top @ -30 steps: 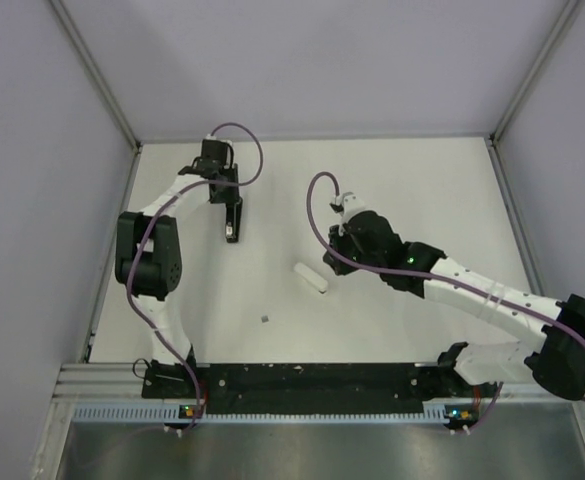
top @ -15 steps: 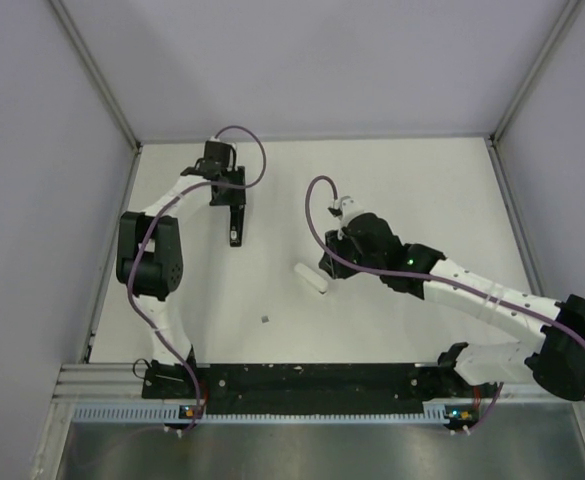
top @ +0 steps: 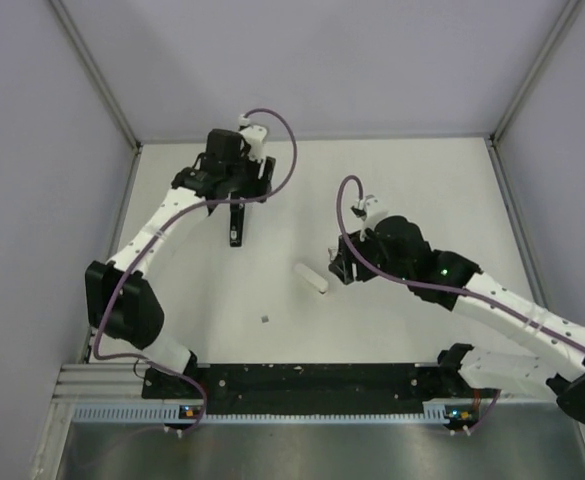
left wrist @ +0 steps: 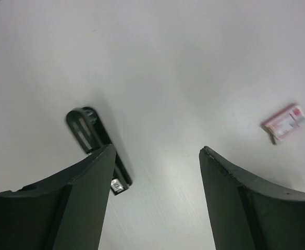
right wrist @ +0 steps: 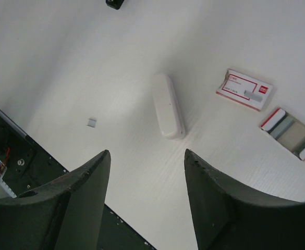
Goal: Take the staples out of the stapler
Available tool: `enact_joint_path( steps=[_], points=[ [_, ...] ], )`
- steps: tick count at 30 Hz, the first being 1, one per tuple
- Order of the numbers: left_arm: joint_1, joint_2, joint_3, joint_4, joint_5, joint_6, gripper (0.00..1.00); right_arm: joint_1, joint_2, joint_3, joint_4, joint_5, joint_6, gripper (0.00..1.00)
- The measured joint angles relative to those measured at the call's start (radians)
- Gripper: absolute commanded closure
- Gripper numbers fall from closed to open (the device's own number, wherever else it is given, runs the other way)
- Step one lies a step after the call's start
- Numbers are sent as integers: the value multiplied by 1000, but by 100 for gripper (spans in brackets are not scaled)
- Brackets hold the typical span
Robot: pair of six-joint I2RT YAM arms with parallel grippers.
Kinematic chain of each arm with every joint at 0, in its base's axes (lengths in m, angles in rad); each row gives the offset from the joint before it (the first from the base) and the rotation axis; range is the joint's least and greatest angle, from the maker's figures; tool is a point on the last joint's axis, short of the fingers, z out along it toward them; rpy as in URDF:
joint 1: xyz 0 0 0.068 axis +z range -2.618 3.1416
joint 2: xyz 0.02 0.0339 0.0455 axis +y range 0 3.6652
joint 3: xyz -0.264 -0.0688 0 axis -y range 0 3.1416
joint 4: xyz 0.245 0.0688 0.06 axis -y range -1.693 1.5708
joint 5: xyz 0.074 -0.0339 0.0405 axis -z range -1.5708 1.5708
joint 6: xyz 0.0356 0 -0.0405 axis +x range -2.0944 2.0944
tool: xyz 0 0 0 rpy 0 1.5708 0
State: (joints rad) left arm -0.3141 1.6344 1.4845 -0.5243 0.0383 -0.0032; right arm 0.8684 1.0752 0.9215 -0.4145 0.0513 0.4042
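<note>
The stapler, a slim black bar, lies flat on the white table toward the back left. My left gripper hangs open well above its far end. In the left wrist view the stapler runs behind the left finger, its pale-marked end showing; the left gripper holds nothing. A tiny grey bit of staples lies alone near the front; in the right wrist view the staples bit sits left of the white block. My right gripper is open and empty; from above, the right gripper hovers right of that block.
A white oblong block lies mid-table, and the same block shows beyond my right fingers. A small red-marked box and an open sleeve lie to its right. The red-marked box also shows at the left wrist view's right edge. The black rail runs along the near edge.
The right gripper went from shut to open, and the left gripper opened wider. The left gripper has lifted off the stapler, and the right gripper has drawn back to the right of the white block. Stapler and block stay put.
</note>
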Motion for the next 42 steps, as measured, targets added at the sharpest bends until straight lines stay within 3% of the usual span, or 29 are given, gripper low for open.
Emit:
enact_joint_path(
  steps=[7,12,26,42],
  points=[
    [-267,-114,-134,53,252,216,28,-60,-214,-3,-161,11,-21,29],
    [-364,-120,-298,84,396,340,27,-61,-345,45,-278,-27,-29,26],
    [-381,-91,-382,109,622,654,29,-61,-399,47,-357,-236,-27,25],
    [-383,105,-312,45,585,787,29,-61,-434,3,-352,-315,-27,24]
  ],
)
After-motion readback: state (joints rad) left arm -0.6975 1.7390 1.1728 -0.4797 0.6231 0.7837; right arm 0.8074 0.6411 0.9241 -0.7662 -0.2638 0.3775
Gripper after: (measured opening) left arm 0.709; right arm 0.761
